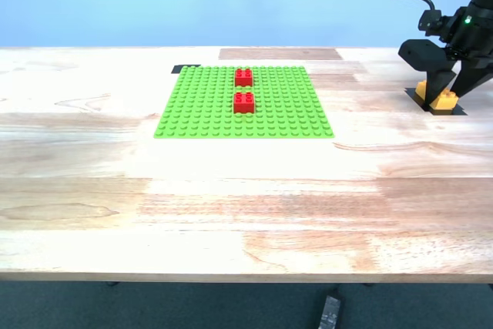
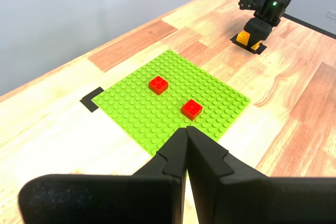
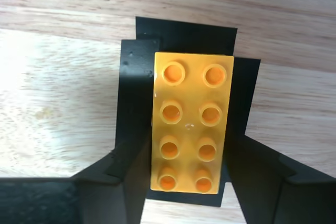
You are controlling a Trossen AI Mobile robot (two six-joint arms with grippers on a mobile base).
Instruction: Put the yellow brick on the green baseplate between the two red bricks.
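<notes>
The yellow brick (image 3: 190,121) lies studs-up on a patch of black tape (image 3: 184,35) near the table's edge at the exterior view's right, well apart from the green baseplate (image 1: 192,113). The second gripper (image 3: 188,161) has a finger along each long side of it, the jaws set around the brick and seemingly touching it; whether they already press firmly cannot be told, and the brick looks to rest on the tape, so the lift seems not yet made. The first gripper (image 2: 186,135) hangs above the table short of the baseplate with its fingers pressed together on nothing. On the baseplate the 2 red bricks (image 1: 243,77) sit in line, the nearer one (image 1: 244,102) separated from the farther by a narrow gap of bare studs. That gap is the main risk: the yellow brick has 4 rows of studs along its length, and the space between the reds looks tight, so a small error in angle or placement could land it on a red brick's edge or knock one loose. The grip takes only the near half of the long sides, so the brick may tilt as it rises. Pressing down off-grid could leave it unseated, and the wide carry across the wooden table (image 1: 231,206) gives a loose hold time to slip
</notes>
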